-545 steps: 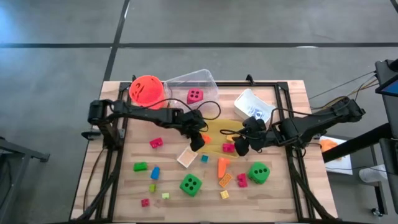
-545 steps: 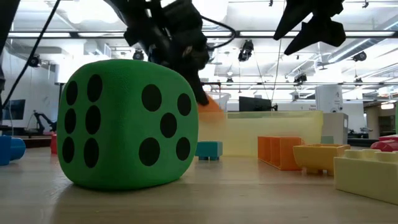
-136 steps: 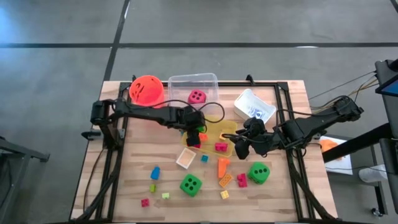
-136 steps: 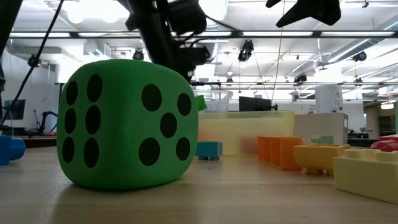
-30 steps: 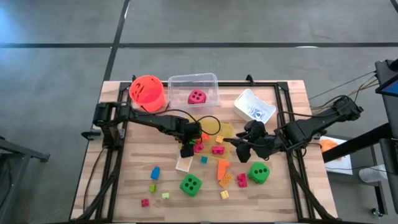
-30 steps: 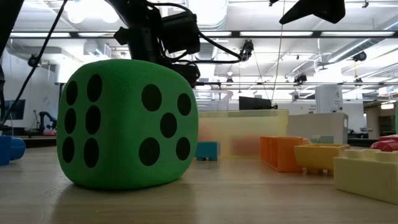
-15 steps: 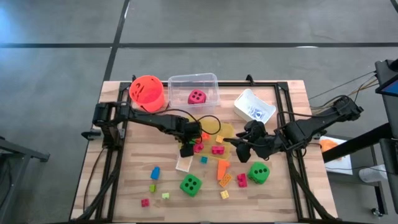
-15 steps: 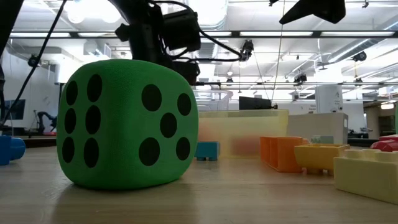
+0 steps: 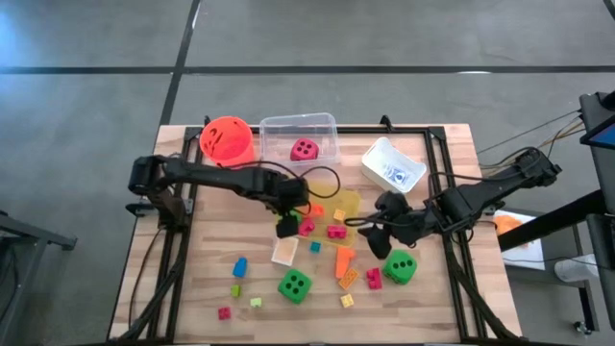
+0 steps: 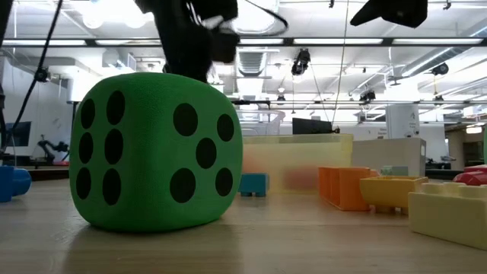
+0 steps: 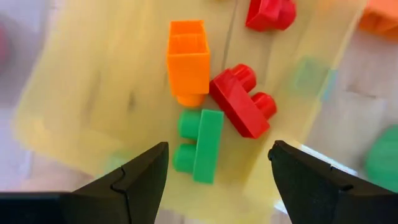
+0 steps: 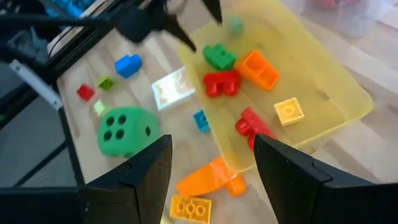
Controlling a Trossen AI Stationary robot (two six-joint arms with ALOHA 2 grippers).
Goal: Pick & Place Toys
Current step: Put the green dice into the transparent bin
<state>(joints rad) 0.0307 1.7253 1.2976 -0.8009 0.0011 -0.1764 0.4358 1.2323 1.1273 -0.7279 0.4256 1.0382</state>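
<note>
The yellow tray (image 9: 338,205) at mid-table holds a green block (image 11: 199,146), an orange block (image 11: 188,62), red blocks (image 11: 239,109) and a yellow block (image 12: 288,110). My left gripper (image 9: 288,227) hangs open above the tray's left part, pointing steeply down over the green block (image 9: 293,213), with nothing between its fingers (image 11: 140,177). My right gripper (image 9: 377,245) hovers open at the tray's right corner, slanting toward it, and holds nothing. Two green dice (image 9: 295,285) (image 9: 400,266) rest on the near table; a pink die (image 9: 304,149) sits in the clear bin.
An orange bucket (image 9: 228,139), the clear bin (image 9: 317,125) and a white tray (image 9: 392,165) line the far edge. A small white tray (image 9: 285,252), a blue block (image 9: 239,266), orange blocks (image 9: 343,258) and small bits (image 9: 235,289) lie scattered near. One green die (image 10: 156,152) fills the low view.
My left gripper has moved sideways above the yellow tray and opened wider; the blocks in the tray stay where they lay. My right gripper has turned a little at the wrist and shifted a little.
</note>
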